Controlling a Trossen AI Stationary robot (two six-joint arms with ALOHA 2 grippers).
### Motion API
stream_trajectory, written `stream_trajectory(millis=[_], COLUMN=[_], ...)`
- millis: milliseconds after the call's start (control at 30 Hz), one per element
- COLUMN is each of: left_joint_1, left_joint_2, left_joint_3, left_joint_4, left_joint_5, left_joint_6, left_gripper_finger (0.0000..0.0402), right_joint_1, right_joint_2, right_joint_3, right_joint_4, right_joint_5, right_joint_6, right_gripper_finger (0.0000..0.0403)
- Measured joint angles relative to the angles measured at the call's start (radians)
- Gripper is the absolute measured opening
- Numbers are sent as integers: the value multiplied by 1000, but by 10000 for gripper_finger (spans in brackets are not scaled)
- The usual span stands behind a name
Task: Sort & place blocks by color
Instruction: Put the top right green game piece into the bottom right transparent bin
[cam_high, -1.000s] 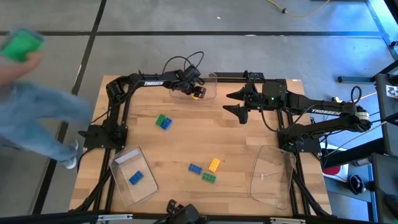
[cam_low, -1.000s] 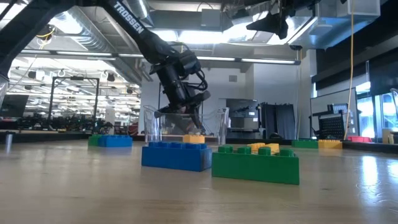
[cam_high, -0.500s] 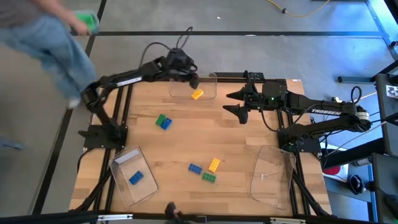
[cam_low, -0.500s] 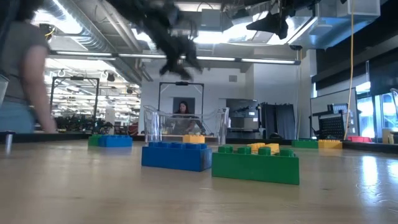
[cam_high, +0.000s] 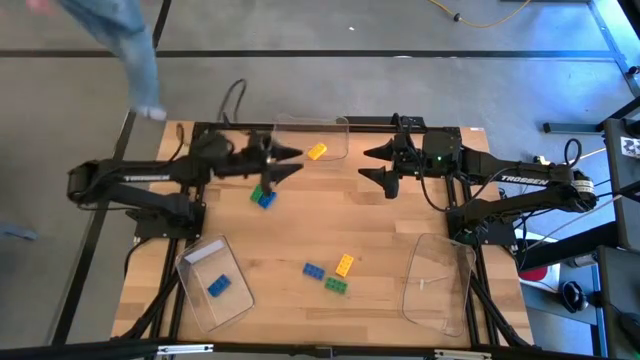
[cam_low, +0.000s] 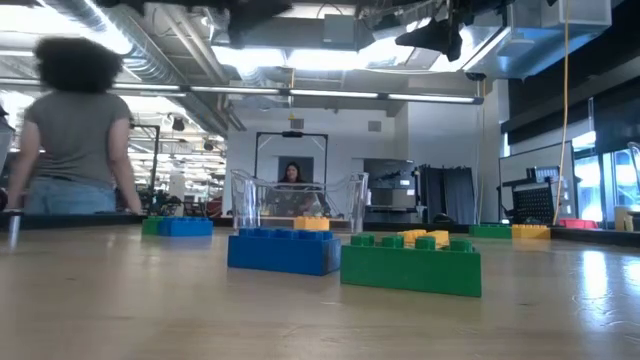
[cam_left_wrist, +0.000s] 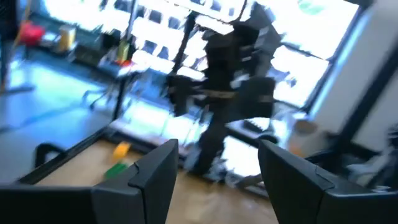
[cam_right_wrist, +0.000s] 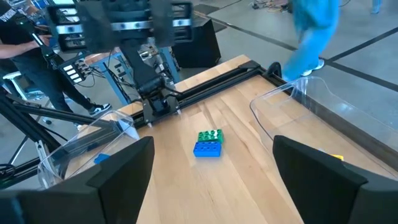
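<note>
My left gripper (cam_high: 292, 163) is open and empty, high over the far-left table, pointing right, just beyond a green and blue block pair (cam_high: 262, 195). One yellow-orange block (cam_high: 317, 151) lies flat in the far clear tray (cam_high: 335, 125). A blue block (cam_high: 218, 286) lies in the near-left tray (cam_high: 195, 262). Blue (cam_high: 313, 270), yellow-orange (cam_high: 345, 265) and green (cam_high: 336, 286) blocks lie flat near the table's near middle. My right gripper (cam_high: 365, 165) waits open, held high over the far middle. Its wrist view shows the green and blue pair (cam_right_wrist: 208, 143) ahead.
A third clear tray (cam_high: 437, 280) lies at the near right with no block in it. A person (cam_low: 75, 130) stands beyond the table's far-left corner. Bare wood lies between the block groups and around the table's middle.
My left gripper let go of the yellow-orange block in the far tray, rose clear of it, then swung back toward the left and near side and now points right. The block stays flat in the tray. A person walked past the table's far-left corner.
</note>
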Motion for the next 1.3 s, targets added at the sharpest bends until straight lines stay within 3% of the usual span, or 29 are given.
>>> stream_trajectory(millis=[133,333,1300], left_joint_1=[-19,-19,-19], left_joint_2=[-95,-146,-145], left_joint_3=[-92,-113,-112], left_joint_4=[64,68,68], left_joint_5=[-7,-37,-55], left_joint_6=[7,79,87], left_gripper_finger=[213,213,213], right_joint_1=[0,0,0], right_joint_2=[0,0,0], right_joint_3=[0,0,0], right_joint_4=[5,5,3], right_joint_5=[0,-1,2], right_joint_6=[0,0,0], right_gripper_finger=[331,331,331])
